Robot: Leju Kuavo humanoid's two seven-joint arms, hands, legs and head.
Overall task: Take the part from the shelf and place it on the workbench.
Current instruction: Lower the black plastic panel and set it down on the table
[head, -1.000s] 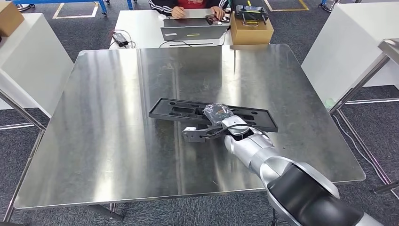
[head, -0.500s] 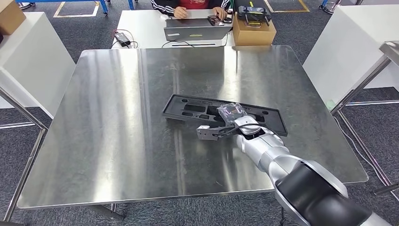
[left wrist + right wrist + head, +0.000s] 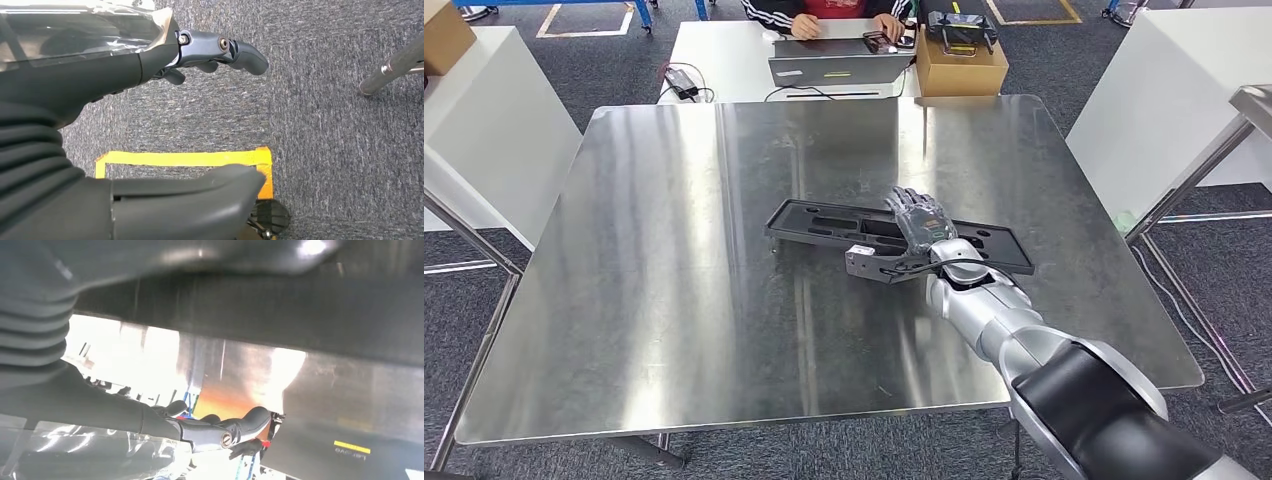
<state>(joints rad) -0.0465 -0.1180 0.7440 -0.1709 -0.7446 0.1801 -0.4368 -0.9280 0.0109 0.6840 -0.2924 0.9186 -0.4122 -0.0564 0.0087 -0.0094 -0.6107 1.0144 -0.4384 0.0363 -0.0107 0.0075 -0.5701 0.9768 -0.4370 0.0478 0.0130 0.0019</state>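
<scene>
- Lying flat on the steel workbench (image 3: 674, 300), right of centre, I see the long black moulded part (image 3: 824, 222), its length running left to right.
- My right hand (image 3: 921, 222) rests over the part's middle, fingers (image 3: 911, 208) stretched out and apart, gripping nothing.
- My left hand (image 3: 150, 125) hangs over grey carpet and a yellow tape mark (image 3: 185, 159), fingers loosely apart, holding nothing.
- At the far desk a person (image 3: 824, 12) sits by a laptop (image 3: 839, 68) and a cardboard box (image 3: 961, 65).
- I can read "Lenovo" upside down on the laptop.

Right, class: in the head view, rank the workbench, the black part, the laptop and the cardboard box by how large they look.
1. Workbench
2. Black part
3. Laptop
4. Cardboard box
The laptop and box sit farther from the camera, so their true sizes stay unsure.
</scene>
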